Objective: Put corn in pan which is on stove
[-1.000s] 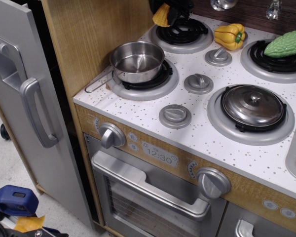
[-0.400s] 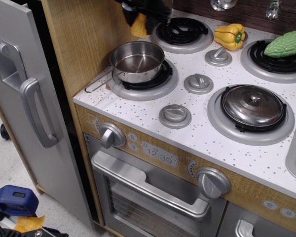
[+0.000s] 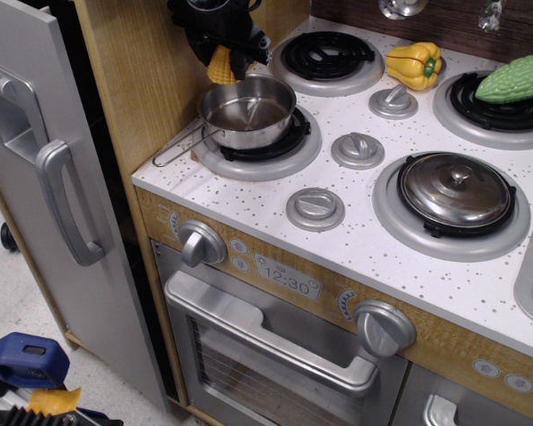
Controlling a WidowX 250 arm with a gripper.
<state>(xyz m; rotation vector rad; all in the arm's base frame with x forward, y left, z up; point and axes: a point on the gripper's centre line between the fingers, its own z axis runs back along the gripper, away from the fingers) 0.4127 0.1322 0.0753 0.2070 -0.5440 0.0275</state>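
Gripper: the black robot gripper (image 3: 222, 55) is clamped on the small ridged yellow-orange toy corn cob (image 3: 220, 67), just above the pan's far-left rim.
Pan: the round shiny steel saucepan (image 3: 247, 110) sits empty on the front-left burner (wire handle pointing left).
Stove: the white speckled toy range (image 3: 338, 213) also carries a glossy yellow bell pepper (image 3: 414, 64) and a domed steel lid (image 3: 455, 190).

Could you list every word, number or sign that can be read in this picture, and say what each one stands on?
"12:30" on the clock panel on the stove front, above the oven door.
Small round buttons beside the clock carry marks too small to read.
The dials around the front knobs have markings too blurred to read.
No text shows on the pan, the lid or the corn.
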